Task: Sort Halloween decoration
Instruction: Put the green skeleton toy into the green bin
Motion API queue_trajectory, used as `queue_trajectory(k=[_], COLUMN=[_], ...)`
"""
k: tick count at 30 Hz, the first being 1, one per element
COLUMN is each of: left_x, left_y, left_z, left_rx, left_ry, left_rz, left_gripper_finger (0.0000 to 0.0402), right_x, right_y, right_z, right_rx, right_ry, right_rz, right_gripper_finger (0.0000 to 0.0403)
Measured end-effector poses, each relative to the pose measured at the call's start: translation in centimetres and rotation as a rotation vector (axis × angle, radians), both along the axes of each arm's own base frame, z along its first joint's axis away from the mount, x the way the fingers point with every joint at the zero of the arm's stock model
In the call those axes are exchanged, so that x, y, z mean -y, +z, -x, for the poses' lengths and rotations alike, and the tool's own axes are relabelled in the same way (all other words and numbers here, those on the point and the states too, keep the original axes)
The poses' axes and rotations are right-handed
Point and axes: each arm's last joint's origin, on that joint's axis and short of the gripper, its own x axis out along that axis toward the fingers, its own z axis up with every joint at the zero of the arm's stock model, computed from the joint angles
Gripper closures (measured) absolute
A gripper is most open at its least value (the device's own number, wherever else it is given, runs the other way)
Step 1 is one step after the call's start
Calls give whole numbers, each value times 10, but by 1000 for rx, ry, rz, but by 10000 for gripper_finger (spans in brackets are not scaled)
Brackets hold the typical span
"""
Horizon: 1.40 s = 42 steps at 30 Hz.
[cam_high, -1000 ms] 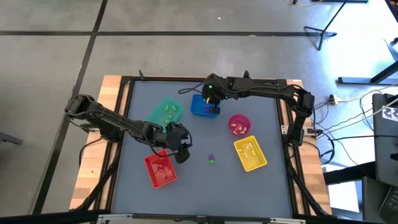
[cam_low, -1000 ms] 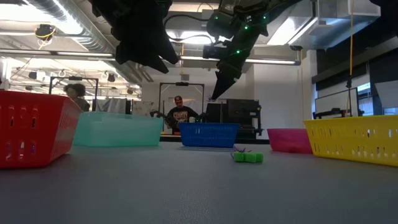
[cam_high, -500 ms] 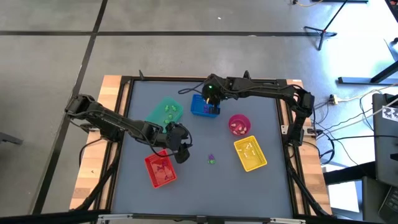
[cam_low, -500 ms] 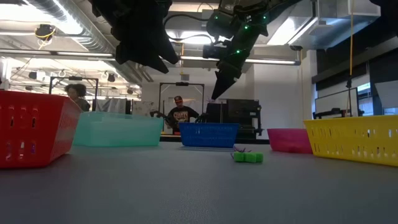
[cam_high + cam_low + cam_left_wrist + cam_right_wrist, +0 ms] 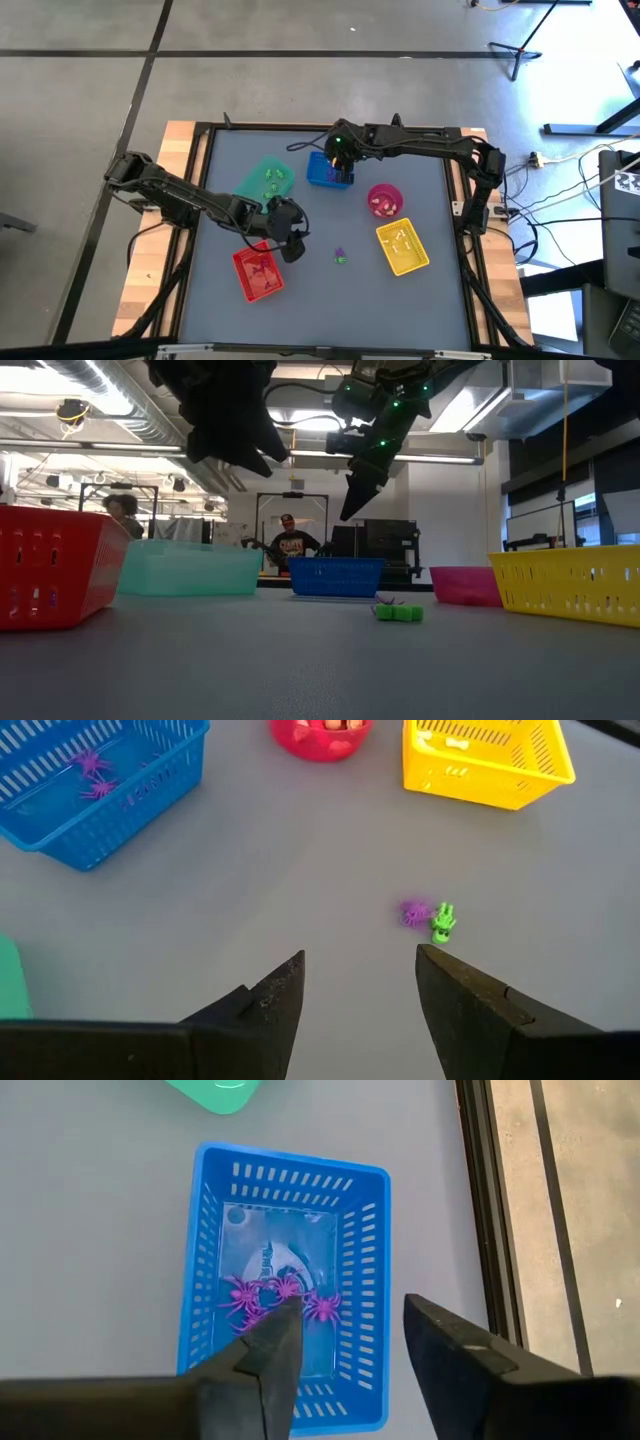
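Two loose Halloween decoration pieces, a purple spider and a green trinket, lie side by side on the grey table, also seen in the high view. My left gripper hovers open above the table between the red tray and these two pieces, its fingers pointing toward them. My right gripper hangs open over the blue tray, holding nothing. Several purple spiders lie on that tray's floor.
A green tray stands at the far left, a pink bowl right of the blue tray, and a yellow tray at the near right, each with small pieces inside. People show in the room beyond the table.
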Motion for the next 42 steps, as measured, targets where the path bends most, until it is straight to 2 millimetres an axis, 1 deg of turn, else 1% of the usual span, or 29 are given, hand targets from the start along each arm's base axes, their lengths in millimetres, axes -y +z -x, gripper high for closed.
queue_trajectory(k=[4, 6, 8, 11, 16, 19, 22, 26, 31, 36, 40, 42], left_x=[1, 4, 7, 11, 18, 22, 27, 36, 42, 37, 33, 31], left_y=[3, 6, 9, 14, 23, 25, 23, 11, -7, -25, -39, -46], left_z=[-3, -5, -7, -10, -14, -18, -23, -32, -44, -59, -65, -68], left_rx=[38, 72, 108, 160, 260, 307, 341, 349, 363, 381, 349, 340], left_ry=[-21, -53, -86, -128, -171, -195, -216, -251, -262, -229, -229, -244], left_rz=[-9, -29, -51, -79, -124, -145, -161, -189, -216, -221, -223, -212], left_gripper_finger=[226, 226, 226, 226, 226, 226, 226, 226, 226, 226, 226, 226], right_x=[-2, -8, -16, -34, -69, -90, -107, -128, -152, -173, -186, -192], right_y=[3, 12, 25, 44, 69, 80, 87, 94, 97, 95, 91, 84], right_z=[3, 7, 12, 19, 33, 44, 56, 69, 73, 78, 88, 91], right_rx=[-6, 9, 30, 64, 96, 86, 64, 36, 44, 25, -42, -53], right_ry=[-22, -25, -22, 11, 91, 129, 129, 119, 182, 214, 172, 145], right_rz=[-18, -22, -3, 16, 19, 1, -6, 55, 78, 46, 55, 85], right_gripper_finger=[228, 228, 228, 228, 228, 228, 228, 228, 228, 228, 228, 228])
